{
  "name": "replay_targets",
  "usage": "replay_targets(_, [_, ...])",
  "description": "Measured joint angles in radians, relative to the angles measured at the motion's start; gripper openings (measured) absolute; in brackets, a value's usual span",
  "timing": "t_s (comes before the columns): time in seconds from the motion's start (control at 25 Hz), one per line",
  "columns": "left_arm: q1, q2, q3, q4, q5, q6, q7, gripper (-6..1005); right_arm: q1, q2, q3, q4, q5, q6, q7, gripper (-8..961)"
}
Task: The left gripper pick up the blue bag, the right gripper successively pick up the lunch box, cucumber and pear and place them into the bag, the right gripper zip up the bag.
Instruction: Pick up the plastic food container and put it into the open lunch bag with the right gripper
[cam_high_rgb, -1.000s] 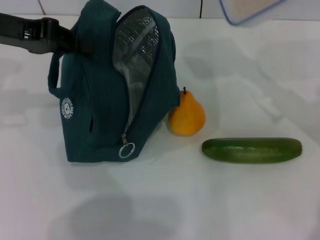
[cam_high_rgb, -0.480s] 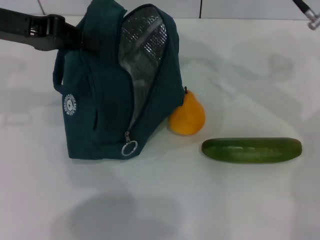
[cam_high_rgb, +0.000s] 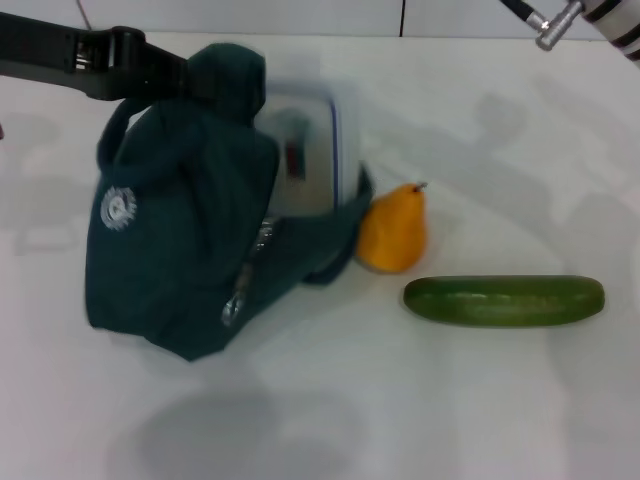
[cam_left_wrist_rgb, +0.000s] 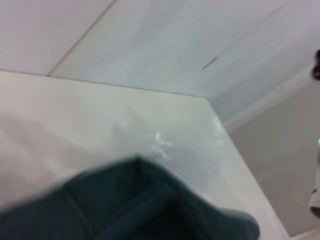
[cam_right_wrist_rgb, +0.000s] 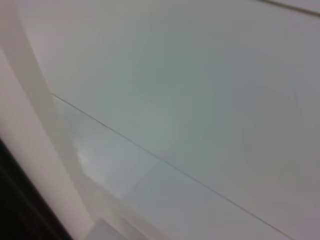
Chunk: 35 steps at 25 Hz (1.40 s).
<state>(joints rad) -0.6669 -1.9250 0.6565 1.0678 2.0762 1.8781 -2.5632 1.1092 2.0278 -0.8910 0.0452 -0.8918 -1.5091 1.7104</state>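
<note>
Left gripper (cam_high_rgb: 165, 75): black claw at the end of a black link reaching in from the left edge; pinched on the top of the blue bag at its handle.
Right gripper: out of the pictures; only a piece of the right arm (cam_high_rgb: 590, 15) showed at the top right corner of the head view, so its fingers could not be judged.
Blue bag (cam_high_rgb: 175, 250): dark teal, slumped and tilted toward the left, base on the table, opening facing right; white round logo (cam_high_rgb: 117, 207) on its side; also seen blurred in the left wrist view (cam_left_wrist_rgb: 150, 210).
Lunch box (cam_high_rgb: 305, 150): clear, blue-rimmed, standing on edge in the bag's mouth, partly inside.
Pear (cam_high_rgb: 393, 232): orange-yellow, upright, touching the bag's right side.
Cucumber (cam_high_rgb: 503, 300): lay flat, lengthwise, just right of the pear.
Table (cam_high_rgb: 400, 420): white surface under all.
</note>
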Motion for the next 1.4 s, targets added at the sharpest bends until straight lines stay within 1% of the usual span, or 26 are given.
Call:
replay_targets(0.16, [0.001,-0.005,-0.001,-0.018,-0.014,0.0,0.008,37,0.005,0.0,0.004,0.026,-0.035,0.033,-0.017,-1])
replay_targets(0.28, [-0.001,0.0,-0.002,-0.05,-0.008,-0.021,0.02,37,-0.011,0.0,0.008,0.023,-0.047,0.033,-0.026,10])
replay_targets(0.52, [0.005,0.002,-0.002,-0.051,0.003,-0.041,0.024,37,-0.102,0.0,0.009,-0.034,-0.04,0.012,-0.025,32])
replay_targets(0.64, [0.006,0.002,-0.002,-0.052,0.004,-0.042,0.026,37,-0.169,0.0,0.001,-0.098,-0.041,0.013,-0.024,43])
replay_targets(0.68, [0.007,0.002,-0.001,-0.052,0.004,-0.042,0.026,37,-0.181,0.0,-0.003,-0.111,-0.042,0.015,-0.024,46])
replay_targets(0.8, [0.007,0.003,0.0,-0.052,0.004,-0.042,0.026,37,-0.223,0.0,-0.025,-0.158,-0.047,0.029,-0.024,57])
replay_targets(0.92, [0.007,0.003,-0.001,-0.052,0.004,-0.042,0.026,37,-0.251,0.0,-0.075,-0.205,-0.047,0.059,-0.029,68])
replay_targets(1.08, [0.007,0.003,0.002,-0.052,0.005,-0.043,0.027,37,-0.265,-0.001,-0.187,-0.267,-0.047,0.132,-0.032,204])
replay_targets(1.12, [0.007,0.003,0.002,-0.052,0.005,-0.044,0.027,37,-0.265,-0.001,-0.187,-0.267,-0.047,0.132,-0.032,238])
replay_targets(1.16, [0.007,0.003,0.002,-0.052,0.006,-0.046,0.028,37,-0.272,-0.004,-0.246,-0.294,-0.047,0.169,-0.032,272])
replay_targets(1.4, [0.023,0.003,0.0,-0.052,0.008,-0.056,0.029,37,-0.289,-0.016,-0.353,-0.348,-0.058,0.24,-0.049,508])
